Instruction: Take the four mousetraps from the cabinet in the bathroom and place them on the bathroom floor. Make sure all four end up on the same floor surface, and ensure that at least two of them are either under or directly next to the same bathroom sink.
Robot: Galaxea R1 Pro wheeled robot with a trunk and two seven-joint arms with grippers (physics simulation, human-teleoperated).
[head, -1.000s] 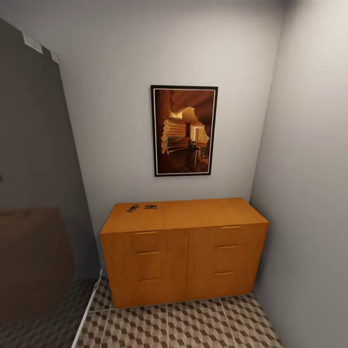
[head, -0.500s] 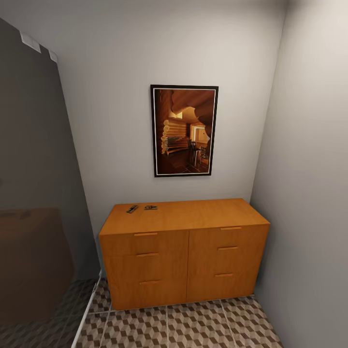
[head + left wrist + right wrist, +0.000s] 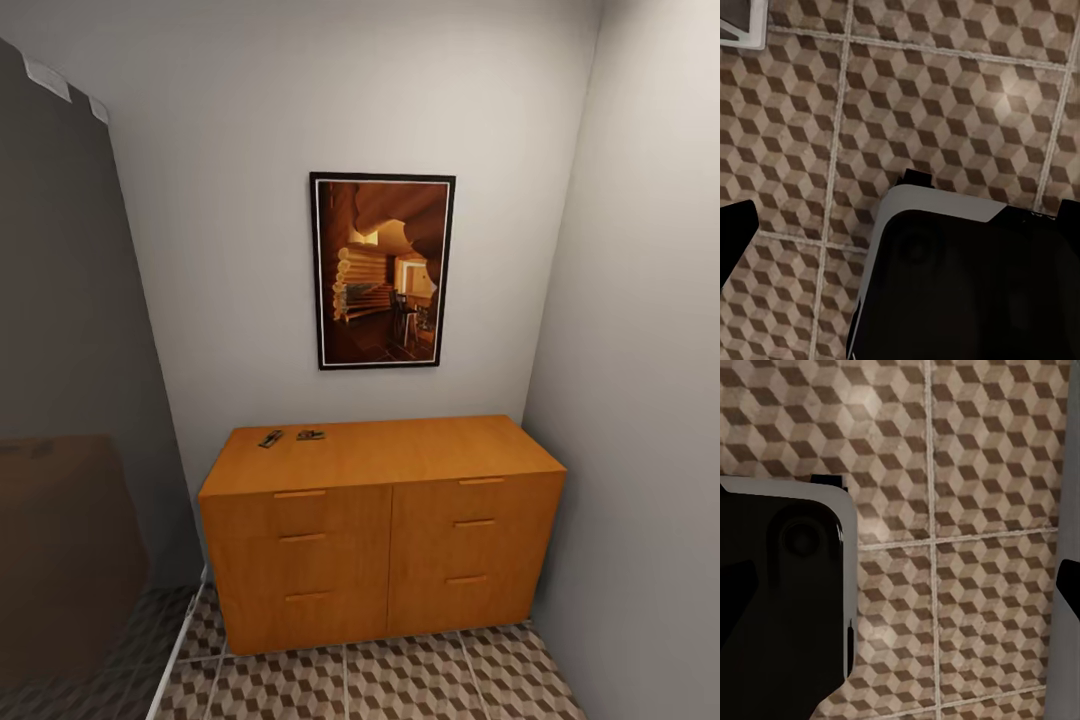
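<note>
Two small dark mousetraps (image 3: 291,437) lie at the far left of the low orange-brown wooden cabinet (image 3: 380,530), which stands on the cube-patterned tiled bathroom floor (image 3: 400,680) against the far wall under a framed picture (image 3: 381,271). End effector opening cannot be determined in either wrist view. Risk: the traps' small, flat shape invites a slipped grasp; only two are apparent, the rest possibly inside drawers.

Both wrists point straight down beside dark robot body (image 3: 967,285); jaws' state unclear.

Orange-brown cabinet (image 3: 380,530); brown-beige-grey cube-patterned bathroom floor (image 3: 400,685).
</note>
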